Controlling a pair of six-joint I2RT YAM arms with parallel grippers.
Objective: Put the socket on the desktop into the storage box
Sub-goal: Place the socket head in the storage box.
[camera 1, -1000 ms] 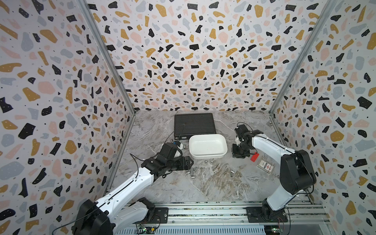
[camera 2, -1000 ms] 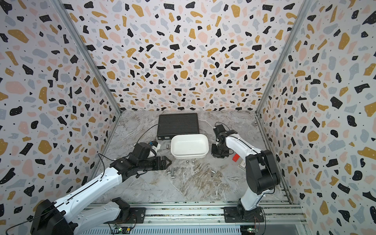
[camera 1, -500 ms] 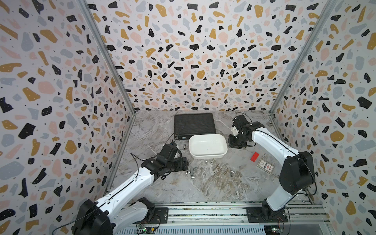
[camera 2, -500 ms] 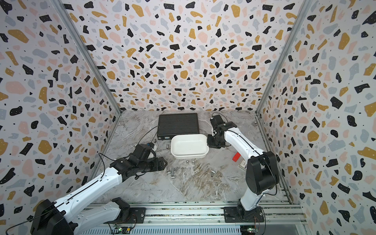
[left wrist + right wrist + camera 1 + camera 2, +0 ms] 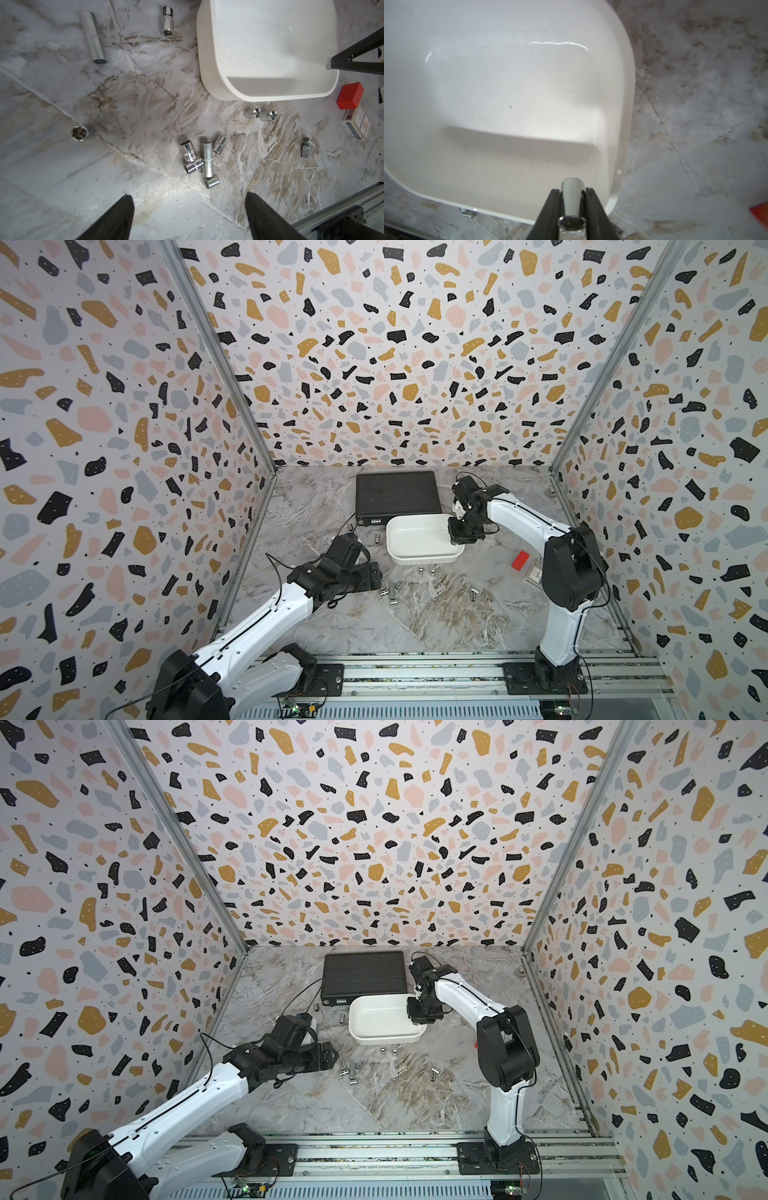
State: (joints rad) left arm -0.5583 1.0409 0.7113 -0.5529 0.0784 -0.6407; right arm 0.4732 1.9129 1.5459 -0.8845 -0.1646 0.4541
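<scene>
The white storage box (image 5: pixel 417 560) sits mid-desktop (image 5: pixel 415 626) in both top views. My right gripper (image 5: pixel 572 193) is shut on a silver socket (image 5: pixel 572 190), held above the inside of the box's right end (image 5: pixel 508 83); in a top view the right gripper (image 5: pixel 461 536) hangs over that rim. My left gripper (image 5: pixel 189 197) stands open and holds nothing, low over the desktop just short of a cluster of several sockets (image 5: pixel 204 160). In a top view the left gripper (image 5: pixel 374 578) is left of that cluster (image 5: pixel 390 592).
More sockets lie loose: a pair (image 5: pixel 259 114) by the box's front wall, two (image 5: pixel 305 146) further right, a long one (image 5: pixel 93 35), a short one (image 5: pixel 167 20), one upright (image 5: pixel 80 133). A black ribbed case (image 5: pixel 397 493) lies behind the box. A red block (image 5: pixel 520 561) and a small printed box (image 5: pixel 356 122) lie at the right.
My right gripper has carried the socket leftward from beside the box to over its right end. The left arm has barely moved and stays open.
</scene>
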